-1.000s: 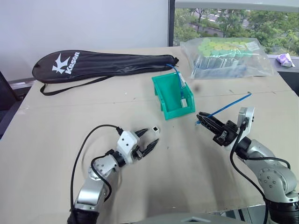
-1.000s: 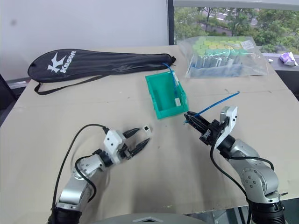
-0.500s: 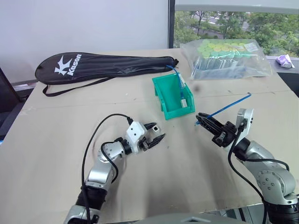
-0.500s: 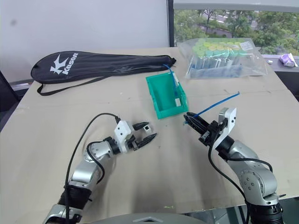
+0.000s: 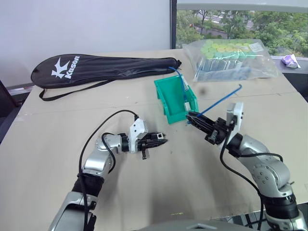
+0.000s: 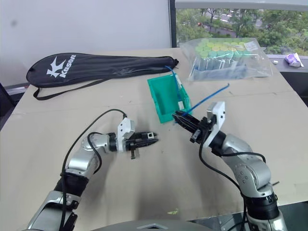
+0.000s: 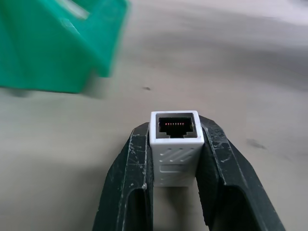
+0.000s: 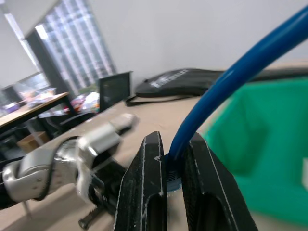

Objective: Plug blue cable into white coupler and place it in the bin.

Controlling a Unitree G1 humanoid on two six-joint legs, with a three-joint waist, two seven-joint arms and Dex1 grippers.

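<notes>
Fingers of the left gripper clamped the small white plastic coupler, socket outward. Facing it nearby, the right gripper pinched the thin blue cable, just before the teal-green open-top plastic bin.

white coupler: smooth moulded plastic, faint dimpled side | blue cable: glossy rubbery sheath | bin: smooth teal plastic, slight sheen | left gripper fingers: matt black, scuffed | table: matt tan board | racket bag at far left edge: black cloth | bag at far right corner: clear glossy plastic film
</notes>
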